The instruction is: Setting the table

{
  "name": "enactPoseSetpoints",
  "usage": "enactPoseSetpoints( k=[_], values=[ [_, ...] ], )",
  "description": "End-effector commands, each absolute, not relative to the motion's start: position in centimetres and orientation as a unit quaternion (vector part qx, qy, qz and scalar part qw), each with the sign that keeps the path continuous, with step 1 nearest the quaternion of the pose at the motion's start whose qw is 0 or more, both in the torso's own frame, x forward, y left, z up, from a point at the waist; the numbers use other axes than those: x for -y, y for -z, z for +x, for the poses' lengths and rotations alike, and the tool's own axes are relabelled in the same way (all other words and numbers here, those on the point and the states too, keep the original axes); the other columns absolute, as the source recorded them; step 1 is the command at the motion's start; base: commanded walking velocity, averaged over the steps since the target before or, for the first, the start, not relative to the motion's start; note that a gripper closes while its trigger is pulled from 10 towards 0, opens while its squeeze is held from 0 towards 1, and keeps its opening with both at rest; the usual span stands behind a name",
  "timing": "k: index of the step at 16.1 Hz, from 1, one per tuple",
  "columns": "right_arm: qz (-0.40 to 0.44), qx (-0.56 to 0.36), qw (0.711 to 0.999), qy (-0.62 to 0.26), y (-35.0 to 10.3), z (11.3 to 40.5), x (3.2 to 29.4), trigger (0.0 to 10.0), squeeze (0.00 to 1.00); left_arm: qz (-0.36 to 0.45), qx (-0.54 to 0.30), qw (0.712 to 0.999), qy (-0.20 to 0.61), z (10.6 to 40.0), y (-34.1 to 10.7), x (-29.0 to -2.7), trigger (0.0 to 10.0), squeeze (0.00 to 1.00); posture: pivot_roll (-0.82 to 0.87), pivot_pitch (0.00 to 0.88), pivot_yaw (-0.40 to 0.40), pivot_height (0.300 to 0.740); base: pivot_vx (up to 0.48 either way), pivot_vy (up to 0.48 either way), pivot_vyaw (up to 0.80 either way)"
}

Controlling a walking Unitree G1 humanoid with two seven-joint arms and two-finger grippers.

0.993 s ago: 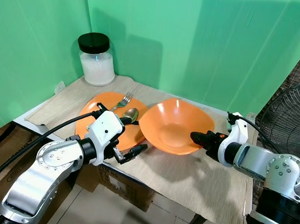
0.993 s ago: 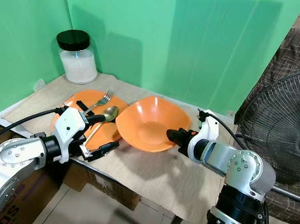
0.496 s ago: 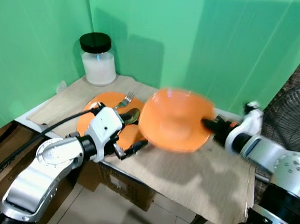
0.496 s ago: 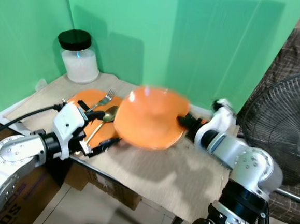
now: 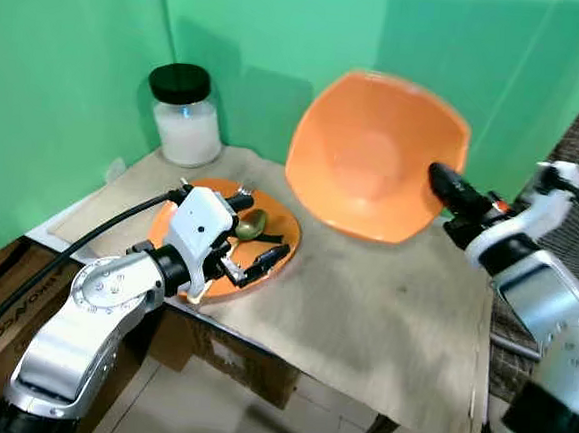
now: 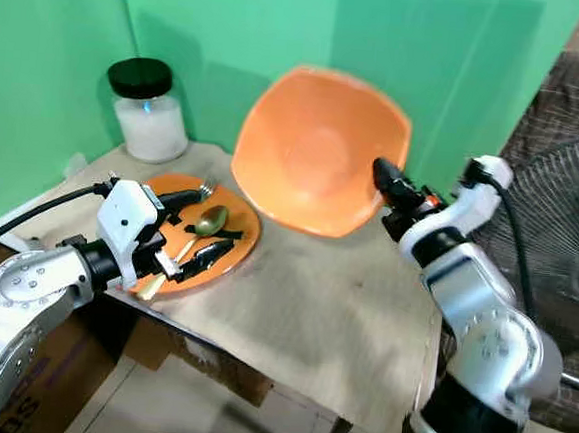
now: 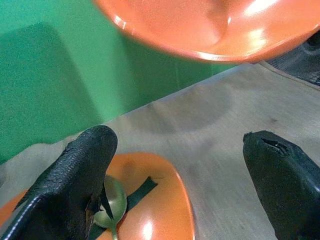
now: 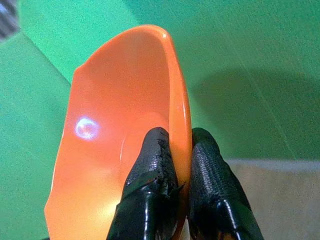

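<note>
right gripper (image 5: pixel 443 180) pinching rim of bowl (image 5: pixel 374 168), tilted up off the table | left gripper (image 5: pixel 253 239) wide open, holding nothing, plate (image 5: pixel 271 265) and spoon (image 5: pixel 250 223) right under it

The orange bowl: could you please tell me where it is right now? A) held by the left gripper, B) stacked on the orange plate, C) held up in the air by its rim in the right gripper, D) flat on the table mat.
C: the right gripper pinches the rim of the orange bowl, its fingers on either side of the rim, and the bowl is tilted up above the table.
</note>
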State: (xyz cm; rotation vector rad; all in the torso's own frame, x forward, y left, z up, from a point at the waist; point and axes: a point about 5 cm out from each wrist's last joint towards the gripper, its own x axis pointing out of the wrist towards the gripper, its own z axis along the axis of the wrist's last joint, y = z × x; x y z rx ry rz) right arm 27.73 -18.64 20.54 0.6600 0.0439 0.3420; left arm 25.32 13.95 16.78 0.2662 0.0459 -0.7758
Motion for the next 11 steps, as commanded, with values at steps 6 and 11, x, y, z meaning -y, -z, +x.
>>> enactPoseSetpoints(
  k=[6, 11],
  values=[
    [0.188, 0.053, 0.971, -0.141, -21.2, 26.0, 16.7, 10.0, 0.00, 0.129, 0.021, 0.950, 0.285, 25.5, -17.7, -14.1, 10.0, 0.77, 0.10, 0.000, 0.005, 0.740, 0.000, 0.000, -0.22],
    [0.176, 0.070, 0.978, -0.083, -20.3, 26.0, 15.9, 10.0, 0.00, 0.146, 0.025, 0.970, 0.194, 26.5, -18.1, -15.2, 10.0, 0.63, 0.12, 0.000, -0.012, 0.740, 0.000, 0.000, -0.78]
  ],
)
